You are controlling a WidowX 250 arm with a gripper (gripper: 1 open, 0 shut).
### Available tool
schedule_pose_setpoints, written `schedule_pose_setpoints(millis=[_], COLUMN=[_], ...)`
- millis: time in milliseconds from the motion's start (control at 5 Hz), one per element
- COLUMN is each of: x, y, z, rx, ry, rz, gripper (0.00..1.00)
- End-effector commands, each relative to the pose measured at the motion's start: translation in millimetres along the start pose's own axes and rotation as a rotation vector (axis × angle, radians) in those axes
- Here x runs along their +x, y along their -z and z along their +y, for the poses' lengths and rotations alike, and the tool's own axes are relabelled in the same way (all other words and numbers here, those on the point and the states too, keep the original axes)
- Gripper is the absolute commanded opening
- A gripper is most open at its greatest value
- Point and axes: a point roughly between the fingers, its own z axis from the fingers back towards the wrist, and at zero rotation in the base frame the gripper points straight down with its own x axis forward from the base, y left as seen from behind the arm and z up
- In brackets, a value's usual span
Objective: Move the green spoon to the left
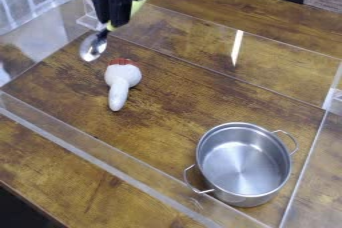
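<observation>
The carry leg of the task looked to be in hand: the end effector [112, 12], pointing straight down at the upper left of the scene, had its fingers partly closed on the yellow-green handle of the green spoon [100, 37], and the spoon hung from it with nothing else supporting it that could be seen. The handle ran up between the fingers while the silver bowl dangled just below and slightly left of them, tilted, close above the tabletop [174, 82]; whether the bowl touched the wood could not be told from this single view.

Judged from the layout, the spoon already sat well to the left side of the clear-walled work area, so the next move probably called for a short lowering until the bowl rested on the wood, then an opening of the fingers and a straight lift clear. Care would be needed because the spoon hung at a slant and might roll or swing once freed.

Below and a little right of the end effector lay the mushroom toy [120, 82], near but apart from the spoon. The steel pot [243, 162] stood far off, down and to the right.

The spoon itself looked small, with a chunky plastic handle and a shiny metal bowl catching the light.
</observation>
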Motion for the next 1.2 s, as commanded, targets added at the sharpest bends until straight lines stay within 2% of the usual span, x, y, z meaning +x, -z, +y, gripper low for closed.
schedule_pose_setpoints(millis=[0,1000], x=[1.7,16.2], y=[-18.7,-4.9], z=[12.7,25.4], rx=[0.023,0.020], ry=[-0.025,-0.024], rz=[-0.071,-0.086], gripper=[0.00,0.00])
